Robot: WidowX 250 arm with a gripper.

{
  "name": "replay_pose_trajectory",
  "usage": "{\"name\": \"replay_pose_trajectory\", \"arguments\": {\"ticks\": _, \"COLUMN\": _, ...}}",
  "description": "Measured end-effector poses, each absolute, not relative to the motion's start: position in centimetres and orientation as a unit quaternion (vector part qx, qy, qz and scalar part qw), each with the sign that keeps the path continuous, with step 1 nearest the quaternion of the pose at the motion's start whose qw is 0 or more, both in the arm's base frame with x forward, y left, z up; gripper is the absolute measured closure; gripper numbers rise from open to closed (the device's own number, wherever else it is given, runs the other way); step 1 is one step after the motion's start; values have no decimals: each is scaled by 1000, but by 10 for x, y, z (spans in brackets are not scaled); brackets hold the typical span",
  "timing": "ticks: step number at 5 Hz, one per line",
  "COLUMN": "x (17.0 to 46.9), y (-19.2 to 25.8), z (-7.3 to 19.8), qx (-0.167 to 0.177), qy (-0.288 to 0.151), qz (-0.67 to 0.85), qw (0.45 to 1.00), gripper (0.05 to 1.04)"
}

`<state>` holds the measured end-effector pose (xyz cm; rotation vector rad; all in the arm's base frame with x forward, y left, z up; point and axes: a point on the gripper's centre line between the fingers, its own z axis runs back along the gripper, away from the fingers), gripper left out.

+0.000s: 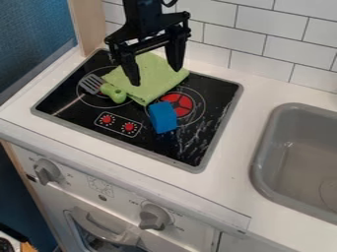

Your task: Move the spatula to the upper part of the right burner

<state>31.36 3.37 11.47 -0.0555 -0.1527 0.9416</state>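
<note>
Here's the tool (155,75), fingers apart, nothing between them, poised over the green cloth (152,84), and the slotted spatula (114,93) waits off to one side, lying on the left burner (93,101) with its stubby green handle towards that cloth! First danger, surely: close straight down from here and the fingers would likely bunch up fabric, because the handle sits so near its edge. Next, a grip off-centre on that rounded handle could let the metal head swing round, and a low carry might drag the cloth along. The landing looks tricky too: the cloth laps over the back left of the right burner (178,105), so the spatula could settle tilted, while the blue block (162,117) at its front left might take a knock if the move strays low. Outward now to the containers: the grey sink (255,170), set into the white tabletop (243,123), shows a drain ring (329,189) in its floor, and down below, whatever sits behind the toy oven's window (105,243) is too dim to name
</note>
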Motion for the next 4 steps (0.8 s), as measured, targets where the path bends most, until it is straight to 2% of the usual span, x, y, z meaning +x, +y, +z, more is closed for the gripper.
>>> {"name": "replay_pose_trajectory", "arguments": {"ticks": 1, "x": 312, "y": 32, "z": 104, "qx": -24, "qy": -57, "qz": 455, "qw": 888, "gripper": 83}}
{"name": "replay_pose_trajectory", "arguments": {"ticks": 2, "x": 307, "y": 52, "z": 102, "qx": -42, "qy": -71, "qz": 491, "qw": 867, "gripper": 83}}
{"name": "replay_pose_trajectory", "arguments": {"ticks": 4, "x": 309, "y": 91, "z": 98, "qx": -36, "qy": -118, "qz": 551, "qw": 826, "gripper": 83}}
